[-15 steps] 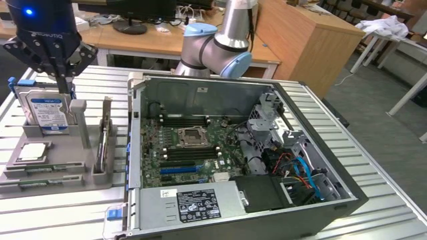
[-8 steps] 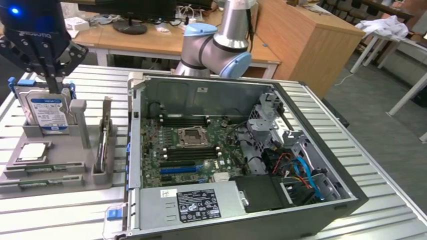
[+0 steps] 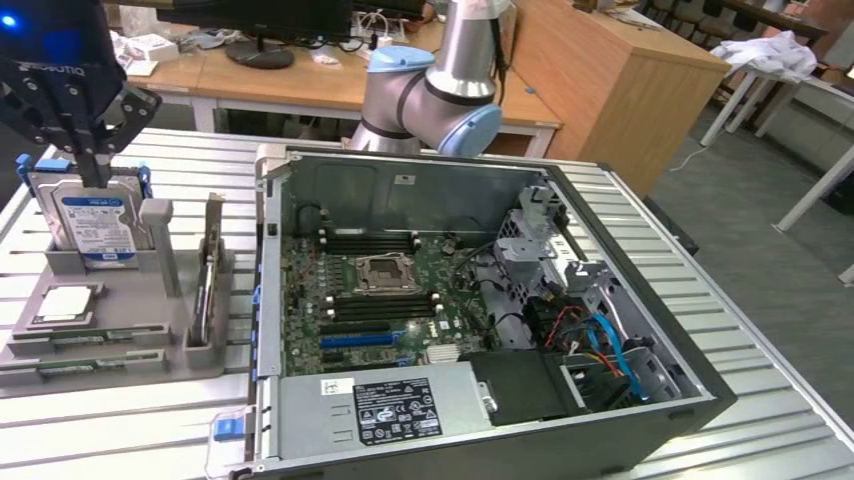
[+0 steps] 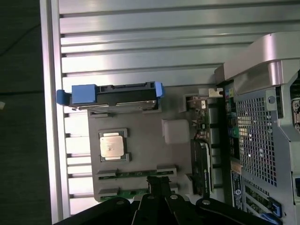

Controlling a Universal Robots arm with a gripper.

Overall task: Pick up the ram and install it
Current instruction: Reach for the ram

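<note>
Two rams, thin green sticks, lie flat in slots at the near end of a grey holder tray: one ram and a second ram beside it. My black gripper hangs high over the tray, shut with nothing between its fingers. In the exterior view it sits in front of the hard drive. In the wrist view its fingertips hover above the ram slots without touching them. The open computer case shows the motherboard's memory slots.
On the tray also stand a silver blue-labelled hard drive, a square silver processor chip and an upright thin card. Everything rests on a ribbed metal table. The arm's base rises behind the case.
</note>
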